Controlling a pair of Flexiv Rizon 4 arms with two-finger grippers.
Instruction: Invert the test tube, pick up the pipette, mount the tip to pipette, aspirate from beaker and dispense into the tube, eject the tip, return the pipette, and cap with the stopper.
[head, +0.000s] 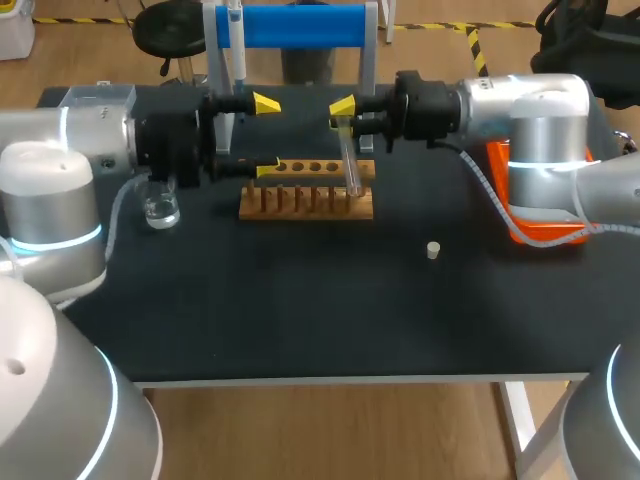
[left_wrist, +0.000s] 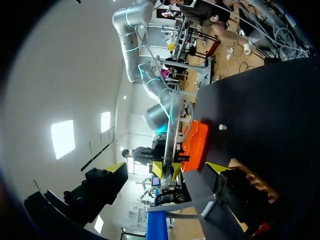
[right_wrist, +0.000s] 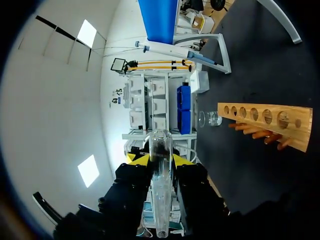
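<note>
My right gripper (head: 343, 108) is shut on a clear test tube (head: 350, 160), which slants down from its fingers to just over the right end of the wooden rack (head: 305, 192). In the right wrist view the tube (right_wrist: 161, 190) runs between the yellow tips of the gripper (right_wrist: 160, 159), with the rack (right_wrist: 265, 117) off to one side. My left gripper (head: 265, 137) stands open and empty, facing the right one above the rack's left end. A pipette (head: 237, 50) hangs on the blue stand (head: 300, 25). The glass beaker (head: 160, 208) is beneath my left arm. A small white stopper (head: 433, 250) lies on the table.
An orange bin sits at the right, partly hidden by my right arm. The left wrist view shows its own gripper (left_wrist: 166, 168) wide apart, with the orange bin (left_wrist: 192, 145) and the stopper (left_wrist: 222, 127) ahead.
</note>
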